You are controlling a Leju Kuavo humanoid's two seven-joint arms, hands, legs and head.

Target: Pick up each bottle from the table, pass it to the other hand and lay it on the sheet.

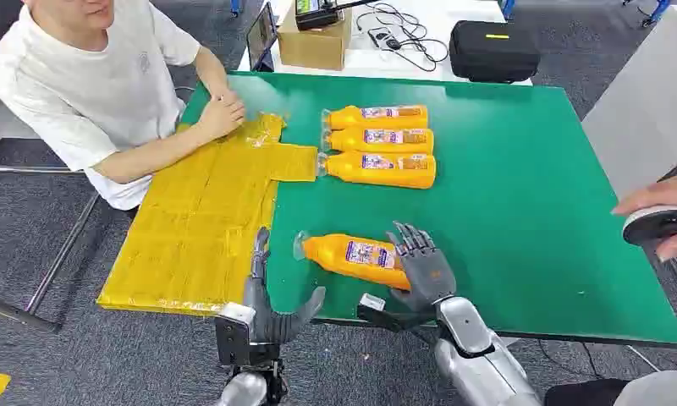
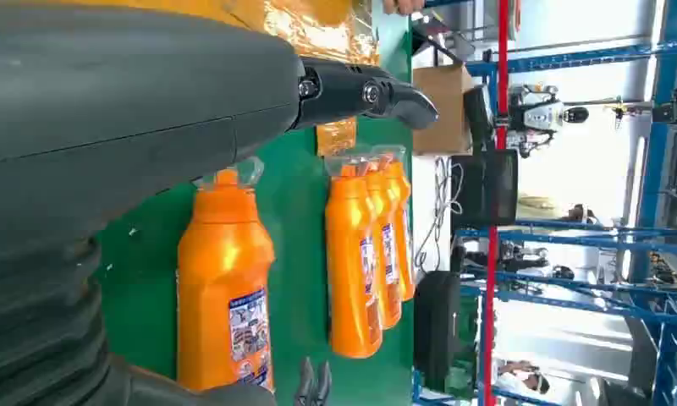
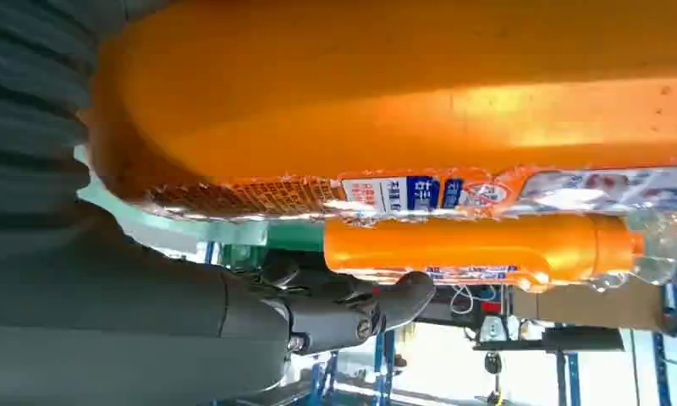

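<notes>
An orange bottle (image 1: 356, 255) with a clear cap lies tilted near the green table's (image 1: 521, 194) front edge, cap toward the yellow sheet (image 1: 200, 228). My right hand (image 1: 421, 264) has its fingers spread beside the bottle's base. In the right wrist view the bottle (image 3: 403, 93) sits against the palm, with a finger (image 3: 352, 309) held apart from it. My left hand (image 1: 267, 296) hovers open at the table's front edge between sheet and bottle, holding nothing. The left wrist view shows this hand (image 2: 132, 110) beside the same bottle (image 2: 225, 279). Three more orange bottles (image 1: 377, 144) lie side by side further back.
A seated person rests both hands (image 1: 221, 114) on the sheet's far end. Another person's hand (image 1: 661, 224) holds a round device at the table's right edge. A cardboard box (image 1: 314, 38) and a black bag (image 1: 494, 49) sit on the white table behind.
</notes>
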